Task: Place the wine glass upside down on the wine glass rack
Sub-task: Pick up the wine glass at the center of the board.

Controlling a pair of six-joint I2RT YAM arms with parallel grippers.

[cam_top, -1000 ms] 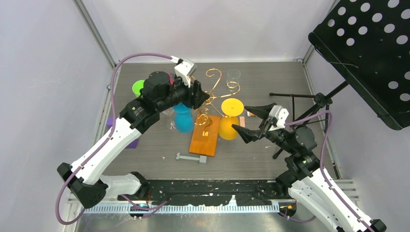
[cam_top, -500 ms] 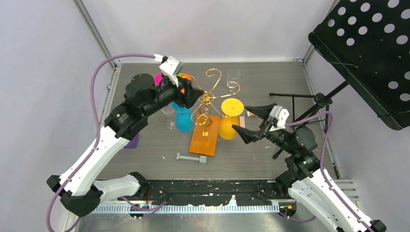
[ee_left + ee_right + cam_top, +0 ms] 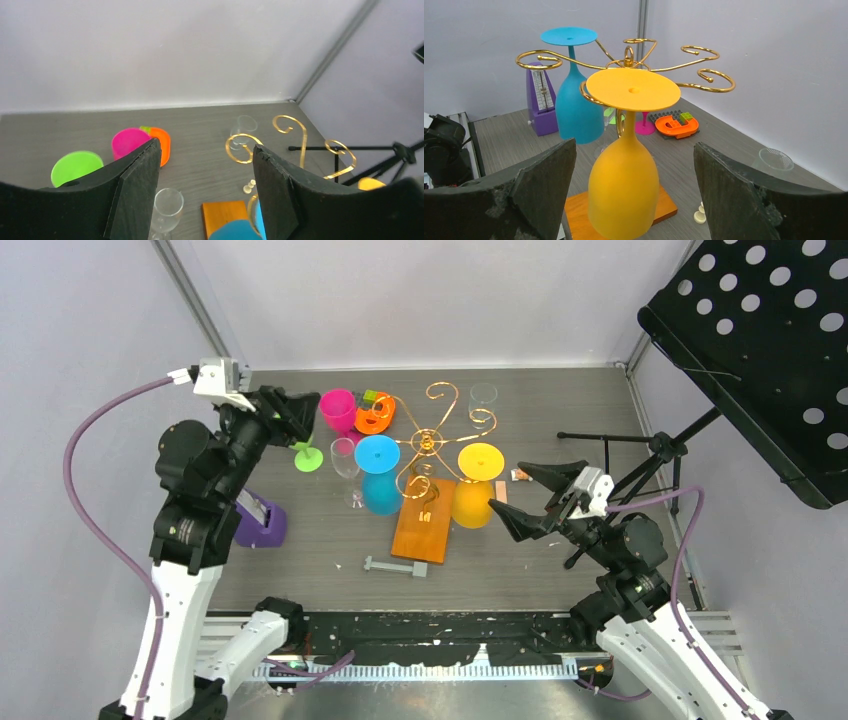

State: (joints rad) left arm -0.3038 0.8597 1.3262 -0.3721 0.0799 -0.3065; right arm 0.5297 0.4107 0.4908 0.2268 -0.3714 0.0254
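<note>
The left fingers (image 3: 132, 192) and the right fingers (image 3: 541, 185) both stand open and empty. A blue glass (image 3: 380, 490) and a yellow glass (image 3: 472, 502) hang upside down on the gold rack (image 3: 420, 530) on the counter (image 3: 320, 550). A clear wine glass (image 3: 345, 452) stands upright just beside the blue one, so a careless reach could knock either glass or snag the wire; the barest room lies toward the near edge.

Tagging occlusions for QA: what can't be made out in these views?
- Left wrist: blue glass cut off by bottom edge; green disc partly behind left tool.
- Right wrist: rack base mostly behind yellow glass.
- Top: small item too small to identify.
</note>
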